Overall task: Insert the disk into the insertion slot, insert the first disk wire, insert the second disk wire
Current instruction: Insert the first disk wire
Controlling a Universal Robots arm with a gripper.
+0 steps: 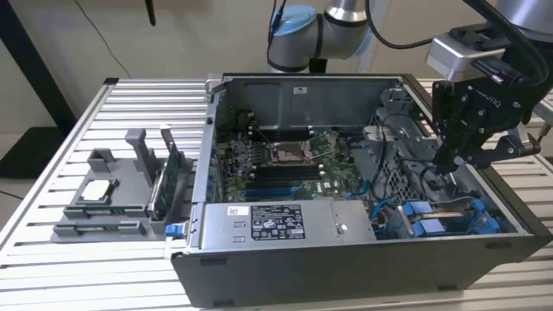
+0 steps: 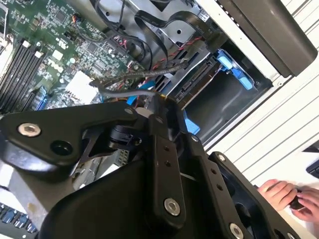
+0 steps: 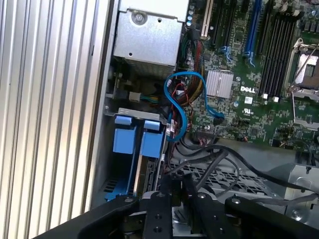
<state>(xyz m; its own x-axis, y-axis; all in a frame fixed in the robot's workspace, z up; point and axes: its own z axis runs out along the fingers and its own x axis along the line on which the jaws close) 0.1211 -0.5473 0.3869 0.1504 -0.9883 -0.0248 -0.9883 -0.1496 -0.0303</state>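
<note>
The disk (image 3: 149, 168) sat in its slot (image 2: 227, 97) just below the claw (image 2: 152, 103), blue caddy tabs at the mouth of the bay, so the first step looked done. In the second wrist view its connector edge faced the claw's tips with nothing plugged into it that I could make out, so by my reading both wires remained to be inserted. The claw was narrow, its fingers pinched on the end of a grey wire (image 2: 124, 92) and held just above and close to that connector edge, not touching it. Whether this was the first or the second wire could not be told. A blue cable (image 3: 177, 102) looped in the gap beyond the claw, toward the power supply (image 1: 276, 221).

The case (image 1: 346, 272) lay open on a slatted metal table (image 1: 87, 123), with the claw reaching down over its drive corner. Well away from the claw, across the case on the exterior view's left, a grey fixture (image 1: 112, 194) held spare parts. Past the case wall nearest the claw, a person's two hands held a small black object over a pale surface. A plain beige wall closed the room behind the arm.
</note>
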